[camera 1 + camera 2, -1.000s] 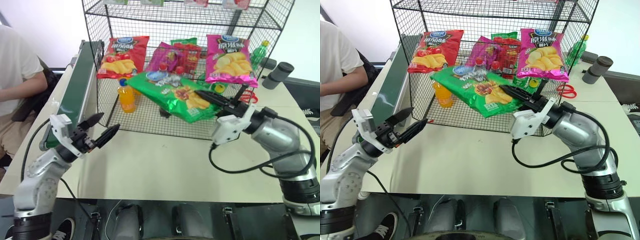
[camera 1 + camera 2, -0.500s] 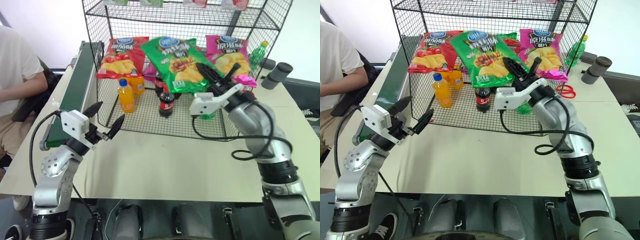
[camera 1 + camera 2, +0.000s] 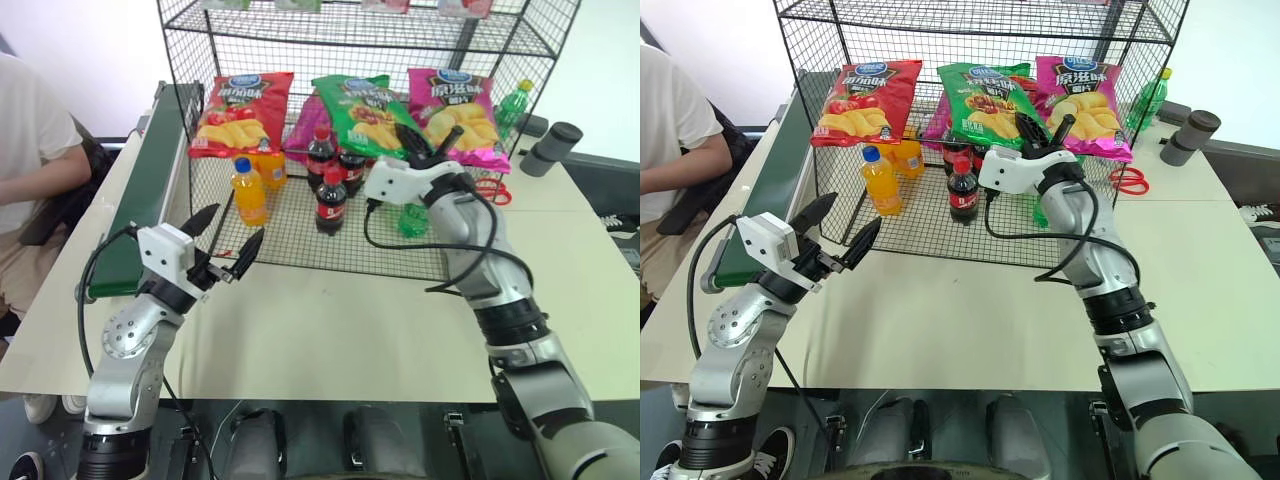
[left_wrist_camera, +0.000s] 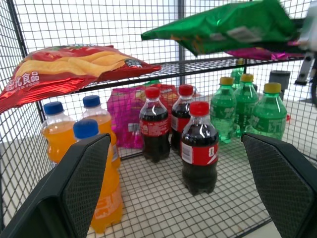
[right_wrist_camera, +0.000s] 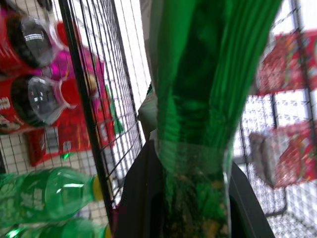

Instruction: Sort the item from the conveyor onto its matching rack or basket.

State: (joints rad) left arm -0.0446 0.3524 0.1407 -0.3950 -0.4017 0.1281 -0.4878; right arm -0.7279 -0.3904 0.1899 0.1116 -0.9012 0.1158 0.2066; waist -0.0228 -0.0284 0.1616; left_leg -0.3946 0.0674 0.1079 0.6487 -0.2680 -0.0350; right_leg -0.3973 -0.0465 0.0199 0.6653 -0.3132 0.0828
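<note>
Inside the wire rack [image 3: 200, 180], the right hand [image 3: 425, 143] pinches the green bag [image 3: 362, 103]; left hand [image 3: 226, 244] spread.

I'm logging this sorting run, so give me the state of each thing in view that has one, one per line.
Green crisp bag: sealed, pinched in the right claw, raised to the rack shelf between the two other bags.
Right claw: shut on the green crisp bag.
Left claw: open, empty.
Red chip bag: sealed, lying on the shelf.
Pink chip bag: sealed, lying on the shelf.
Cola bottles: capped, upright.
Conveyor: nothing on the visible belt.
</note>
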